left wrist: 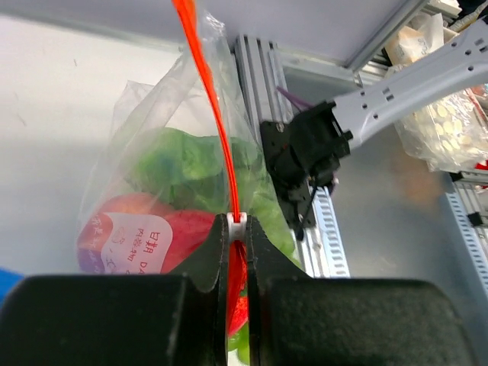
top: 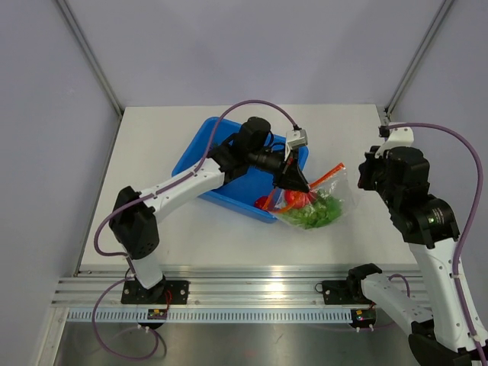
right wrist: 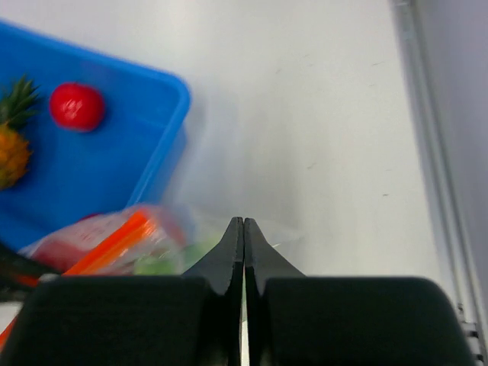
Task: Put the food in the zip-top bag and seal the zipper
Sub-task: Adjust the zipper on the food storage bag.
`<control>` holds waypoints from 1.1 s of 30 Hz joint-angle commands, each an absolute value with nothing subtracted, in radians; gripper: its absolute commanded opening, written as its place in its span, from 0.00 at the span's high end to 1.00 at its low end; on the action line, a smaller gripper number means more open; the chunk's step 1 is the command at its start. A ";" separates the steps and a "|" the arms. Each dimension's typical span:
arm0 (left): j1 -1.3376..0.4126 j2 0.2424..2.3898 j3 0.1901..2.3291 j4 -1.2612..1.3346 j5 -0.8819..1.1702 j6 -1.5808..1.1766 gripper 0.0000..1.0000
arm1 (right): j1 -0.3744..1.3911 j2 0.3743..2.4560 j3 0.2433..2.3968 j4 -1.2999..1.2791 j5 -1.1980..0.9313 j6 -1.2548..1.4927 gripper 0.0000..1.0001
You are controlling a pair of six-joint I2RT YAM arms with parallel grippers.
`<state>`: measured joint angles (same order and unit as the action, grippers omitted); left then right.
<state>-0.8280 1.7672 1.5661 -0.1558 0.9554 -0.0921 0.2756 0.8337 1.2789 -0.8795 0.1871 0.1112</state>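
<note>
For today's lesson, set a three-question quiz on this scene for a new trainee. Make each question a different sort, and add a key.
1. True or false: the left gripper is shut on the zipper of the bag.
2. Which food lies in the blue tub? A) pineapple B) banana C) carrot
3. Fill in: the right gripper is shut and holds ____.
Key: 1 true; 2 A; 3 nothing.

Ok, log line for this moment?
left gripper shut on zipper | right gripper shut, empty | cabbage in bag | pineapple in tub
</note>
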 commanded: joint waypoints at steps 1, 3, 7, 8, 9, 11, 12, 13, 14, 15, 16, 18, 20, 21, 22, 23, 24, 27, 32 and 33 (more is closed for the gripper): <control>-0.801 1.690 1.534 -0.250 0.982 -0.075 1.00 | 0.258 0.830 1.358 -0.796 0.426 0.101 1.00; -0.801 1.687 1.528 -0.245 0.979 -0.072 1.00 | 0.258 0.828 1.359 -0.796 0.430 0.106 1.00; -0.801 1.690 1.535 -0.239 0.986 -0.084 1.00 | 0.258 0.819 1.351 -0.787 0.353 0.109 1.00; -0.799 1.692 1.539 -0.233 0.986 -0.093 1.00 | 0.258 0.818 1.350 -0.790 0.327 0.097 1.00; -0.801 1.692 1.540 -0.227 0.988 -0.097 1.00 | 0.258 0.816 1.345 -0.793 0.290 0.084 1.00; -0.801 1.689 1.540 -0.215 0.991 -0.106 1.00 | 0.258 0.805 1.339 -0.807 0.175 0.058 1.00; -0.801 1.689 1.540 -0.213 0.992 -0.109 1.00 | 0.258 0.798 1.330 -0.810 0.135 0.048 1.00; -0.801 1.687 1.539 -0.207 0.996 -0.113 1.00 | 0.258 0.790 1.325 -0.818 0.059 0.038 1.00; -0.801 1.687 1.537 -0.206 0.999 -0.120 1.00 | 0.256 0.784 1.324 -0.821 0.031 0.031 0.97; -0.801 1.687 1.536 -0.195 1.003 -0.124 1.00 | 0.256 0.776 1.325 -0.830 0.006 0.026 0.89; -0.801 1.686 1.534 -0.189 1.008 -0.130 1.00 | 0.258 0.772 1.327 -0.837 -0.053 0.023 0.82; -0.801 1.686 1.531 -0.178 1.012 -0.143 1.00 | 0.258 0.781 1.336 -0.877 -0.103 0.006 0.59; -0.801 1.683 1.529 -0.176 1.012 -0.144 1.00 | 0.258 0.790 1.342 -0.925 -0.149 -0.035 0.37; -0.801 1.683 1.531 -0.175 1.012 -0.144 1.00 | 0.258 0.801 1.342 -0.937 -0.176 -0.041 0.29; -0.801 1.680 1.531 -0.176 1.014 -0.144 1.00 | 0.258 0.807 1.341 -0.948 -0.195 -0.047 0.23; -0.801 1.680 1.531 -0.170 1.015 -0.143 1.00 | 0.256 0.813 1.336 -0.960 -0.216 -0.057 0.18; -0.801 1.677 1.531 -0.170 1.015 -0.146 1.00 | 0.258 0.815 1.321 -0.963 -0.253 -0.058 0.12; -0.801 1.675 1.531 -0.158 1.020 -0.153 1.00 | 0.258 0.818 1.277 -0.930 -0.293 -0.046 0.08; -0.802 1.672 1.540 -0.155 1.023 -0.158 1.00 | 0.258 0.841 1.233 -0.877 -0.343 -0.031 0.17; -0.802 1.671 1.540 -0.152 1.022 -0.160 1.00 | 0.256 0.842 1.232 -0.871 -0.369 -0.029 0.21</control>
